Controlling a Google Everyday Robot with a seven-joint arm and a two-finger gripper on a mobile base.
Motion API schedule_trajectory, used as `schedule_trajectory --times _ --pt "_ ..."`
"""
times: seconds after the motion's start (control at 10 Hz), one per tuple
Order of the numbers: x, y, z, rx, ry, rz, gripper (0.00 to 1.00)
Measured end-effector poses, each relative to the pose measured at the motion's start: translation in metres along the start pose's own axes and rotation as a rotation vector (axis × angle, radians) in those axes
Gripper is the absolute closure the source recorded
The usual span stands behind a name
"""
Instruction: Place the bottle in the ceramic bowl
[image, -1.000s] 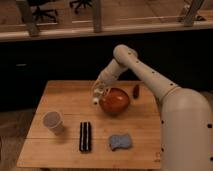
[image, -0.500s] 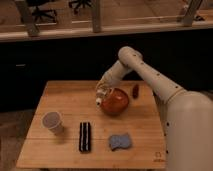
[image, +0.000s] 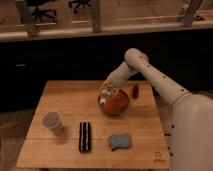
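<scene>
The orange-red ceramic bowl (image: 116, 105) sits on the wooden table (image: 65, 97), right of centre. My gripper (image: 106, 93) is at the bowl's upper left rim, reaching down from the right. It is shut on the small pale bottle (image: 104, 98), which hangs tilted over the bowl's left edge. The bottle's white cap points down into the bowl. The gripper hides most of the bottle's body.
A small dark red object (image: 135, 90) stands just right of the bowl. A whitish paper cup (image: 52, 122) is at front left. A black flat object (image: 85, 136) and a blue-grey sponge (image: 120, 141) lie near the front edge.
My gripper has moved a little to the right with the bottle, from beside the bowl's left rim to over it.
</scene>
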Motion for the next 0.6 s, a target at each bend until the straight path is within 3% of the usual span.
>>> schedule_trajectory --times 0.6 --pt "0.0051 0.0076 0.0001 0.018 0.013 0.017 1.0"
